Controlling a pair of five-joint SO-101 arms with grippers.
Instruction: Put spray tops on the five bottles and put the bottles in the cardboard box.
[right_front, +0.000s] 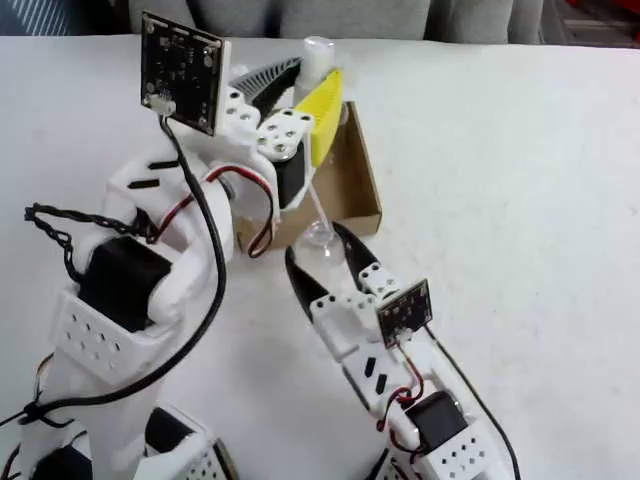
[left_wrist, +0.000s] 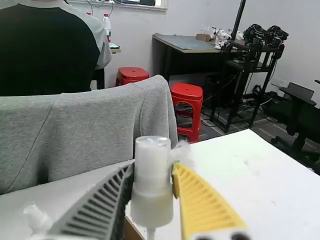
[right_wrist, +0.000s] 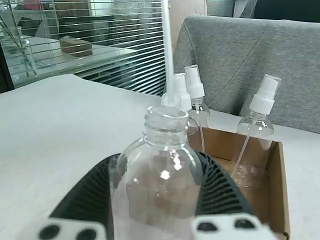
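Three capped clear bottles (right_wrist: 260, 125) stand in a brown cardboard box (right_wrist: 278, 170).
Left pincer (left_wrist: 151, 171) clamps one white spray top (left_wrist: 151, 157); right pincer (right_wrist: 160, 167) clamps one round uncapped bottle (right_wrist: 159, 185).

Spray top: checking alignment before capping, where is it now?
In the high view, the spray top is clamped in the left end effector, raised by the cardboard box, its tube hanging toward the open bottle held by the right end effector.
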